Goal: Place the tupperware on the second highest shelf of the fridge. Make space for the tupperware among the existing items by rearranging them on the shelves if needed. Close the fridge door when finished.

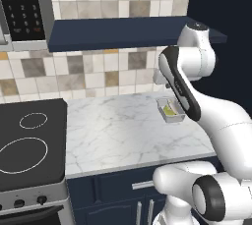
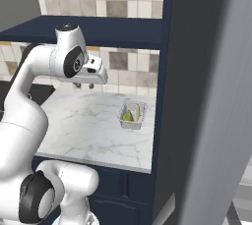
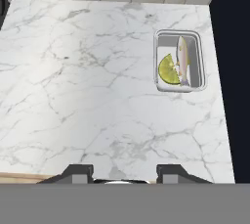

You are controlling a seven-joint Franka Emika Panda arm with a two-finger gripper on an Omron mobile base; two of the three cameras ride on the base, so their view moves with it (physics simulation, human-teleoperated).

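The tupperware (image 3: 178, 60), clear, holding a lime wedge, lies flat on marble counter (image 3: 88, 81).

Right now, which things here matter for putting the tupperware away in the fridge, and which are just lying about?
Part of the job:
- tupperware, on the marble counter near its right end
- gripper, jaws apart, holding nothing, above the counter

Just there:
- stove top
- microwave
- dark blue wall shelf
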